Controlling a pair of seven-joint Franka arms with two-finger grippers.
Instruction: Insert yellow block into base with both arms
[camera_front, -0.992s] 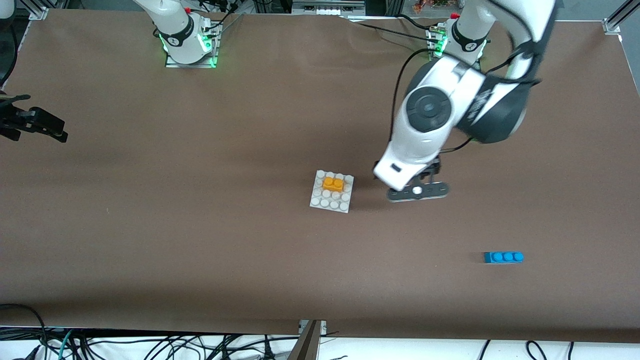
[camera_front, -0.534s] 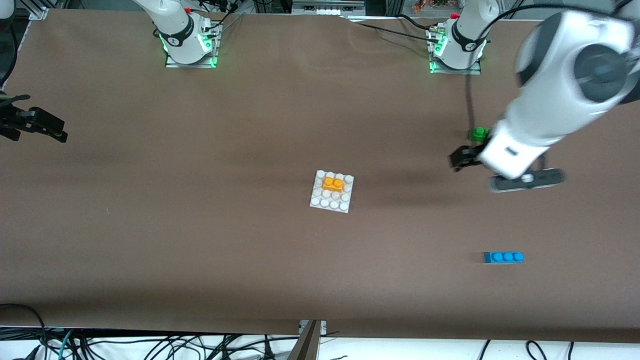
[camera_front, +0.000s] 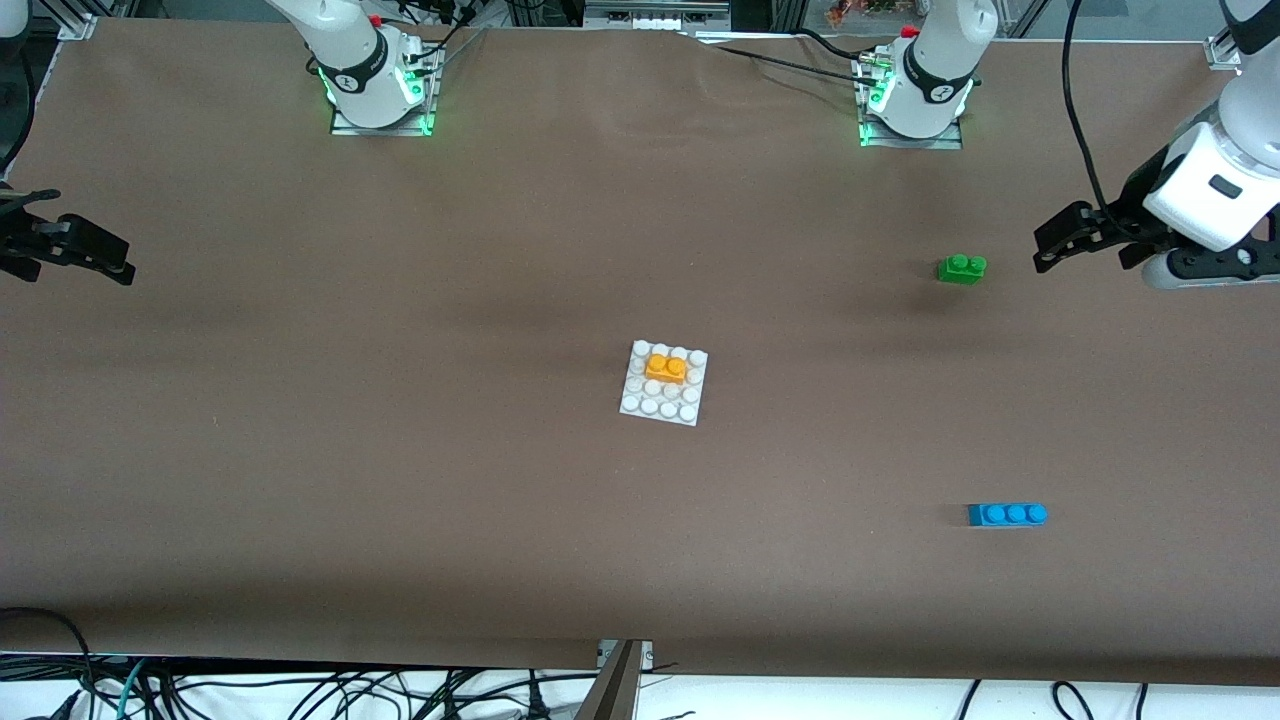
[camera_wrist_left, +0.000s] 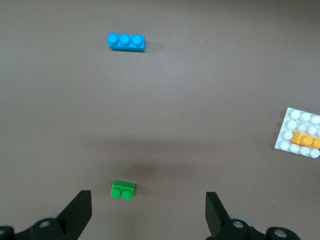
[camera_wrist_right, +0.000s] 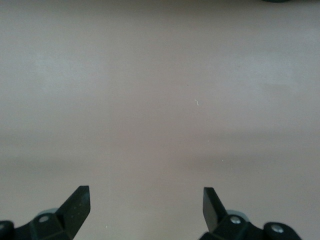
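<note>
1. Since the small orange-yellow two-stud plastic block (camera_front: 666, 368) sits on the flat white square studded plastic base (camera_front: 662, 397), in the rows farther from the front camera, the insertion looks done; whether it is pressed fully home cannot be told.
2. Seen in the front view, the base lies mid-table on the brown table cover (camera_front: 400, 450), with nothing touching it.
3. At about three o'clock from the base, over the left arm's end of the table, the left gripper (camera_front: 1060, 240) hangs with its fingers spread wide and empty.
4. At about nine o'clock, over the right arm's end, the right gripper (camera_front: 95, 255) waits, likewise spread and holding nothing.
5. Two spare bricks lie well apart from the base: a small green two-stud brick (camera_front: 961, 268) at about two o'clock, and a longer blue three-stud brick (camera_front: 1007, 514) at about four o'clock.
6. Neither brick blocks anything, and little seems left beyond parking the arms.
</note>
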